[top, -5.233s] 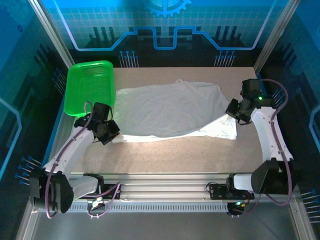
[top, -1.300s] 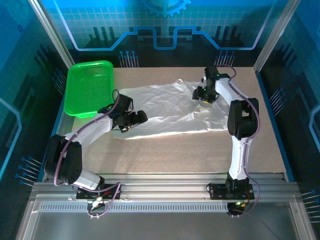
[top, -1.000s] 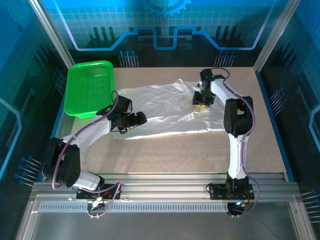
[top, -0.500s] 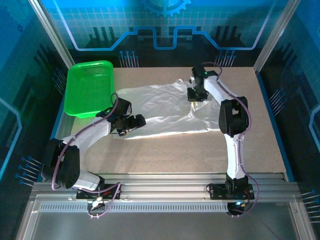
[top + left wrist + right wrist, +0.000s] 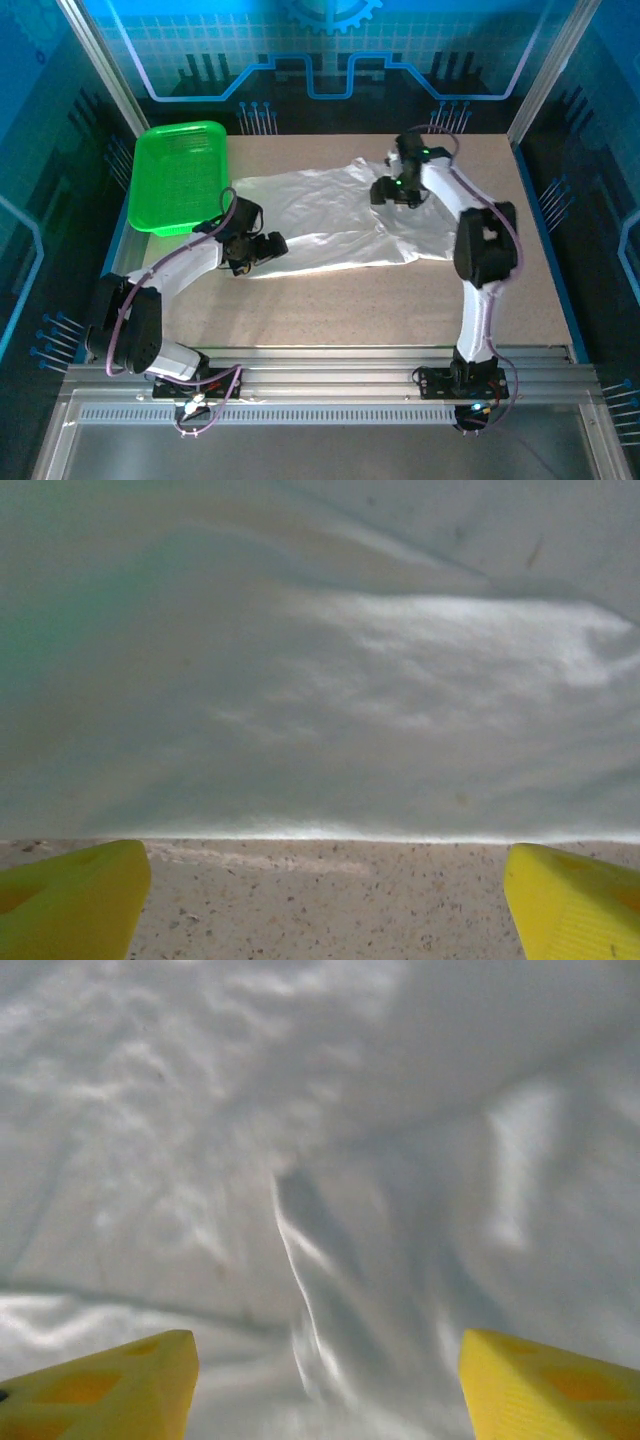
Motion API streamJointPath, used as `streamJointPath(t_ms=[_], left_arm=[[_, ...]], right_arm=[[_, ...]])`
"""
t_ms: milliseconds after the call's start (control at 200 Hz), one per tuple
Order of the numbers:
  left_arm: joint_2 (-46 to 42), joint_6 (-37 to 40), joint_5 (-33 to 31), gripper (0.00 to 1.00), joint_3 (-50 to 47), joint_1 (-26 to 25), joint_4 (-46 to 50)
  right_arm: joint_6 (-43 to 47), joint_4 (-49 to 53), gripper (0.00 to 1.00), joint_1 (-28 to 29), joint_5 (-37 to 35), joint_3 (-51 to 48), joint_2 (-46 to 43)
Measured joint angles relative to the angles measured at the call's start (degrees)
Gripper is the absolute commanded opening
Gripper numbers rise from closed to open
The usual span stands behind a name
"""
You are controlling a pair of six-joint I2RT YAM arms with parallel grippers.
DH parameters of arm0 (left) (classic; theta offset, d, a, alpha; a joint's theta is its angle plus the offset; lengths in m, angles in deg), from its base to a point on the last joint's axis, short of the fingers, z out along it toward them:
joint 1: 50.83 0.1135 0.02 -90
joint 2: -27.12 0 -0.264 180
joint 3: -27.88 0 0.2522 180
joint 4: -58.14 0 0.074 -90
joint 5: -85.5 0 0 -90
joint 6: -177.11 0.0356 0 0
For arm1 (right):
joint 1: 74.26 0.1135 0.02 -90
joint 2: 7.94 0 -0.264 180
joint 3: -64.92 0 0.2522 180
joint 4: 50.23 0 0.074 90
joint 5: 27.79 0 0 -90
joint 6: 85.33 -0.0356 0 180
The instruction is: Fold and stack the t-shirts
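T-shirt (image 5: 330, 215) lies spread mid-counter (image 5: 350, 310), rumpled, just beside the green basket (image 5: 180, 170). L fingers (image 5: 70, 895) are wide apart and empty, low at the near hem. R fingers (image 5: 110, 1380) are also apart over a raised crease, nothing pinched. Imo step = grab for the fold: come in low, pinch hem/corner w/ both sides level, pull taut b4 folding over. Cloth is thin, limp, soft and creases easily. Counter is matte and speckled. Basket is rigid perforated plastic.
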Motion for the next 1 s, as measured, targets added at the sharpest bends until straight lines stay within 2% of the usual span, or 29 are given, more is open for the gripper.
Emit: streamJointPath(t_ms=[70,155,300,375,475,610,775,855,945,1000], left_arm=[[1.7,-0.9,-1.1,0.85,1.6,0.6,0.4],[5.0,-1.3,-2.2,0.73,3.8,1.1,0.4],[12.4,-1.6,-3.8,0.5,7.5,2.0,0.4],[14.8,-1.5,-4.5,0.49,7.9,2.5,0.7],[14.4,-1.6,-4.9,0.48,6.7,2.6,1.9],[9.6,-2.4,-4.8,0.48,0.2,2.6,3.0],[3.0,-3.9,-3.7,0.5,-8.8,2.5,4.0],[1.0,-4.5,-3.2,0.51,-9.9,2.3,3.1],[-0.8,-5.3,-2.7,0.54,-10.5,1.5,4.7],[-2.2,-5.5,-2.4,0.57,-10.0,1.3,5.8]], right_arm=[[-1.5,0.5,0.62,-3.5,-0.4,-3.8,-6.5],[-4.2,-2.4,0.59,-7.0,-0.2,-8.7,-9.4],[-9.4,-4.9,0.4,-8.1,-1.2,-14.4,-1.1],[-11.5,-4.4,0.34,-7.8,-3.4,-15.8,2.3],[-13.8,-4.8,0.38,-7.9,-6.7,-18.8,-2.2],[-15.9,-1.8,0.38,-8.0,-10.4,-30.0,-9.4],[-17.8,-0.9,0.37,-9.0,-11.3,-40.8,-17.3],[-18.5,-0.5,0.37,-9.0,-11.3,-43.8,-20.3],[-19.1,1.3,0.42,-9.0,-10.9,-44.5,-23.2],[-19.0,2.4,0.49,-9.0,-10.5,-42.9,-25.0]])
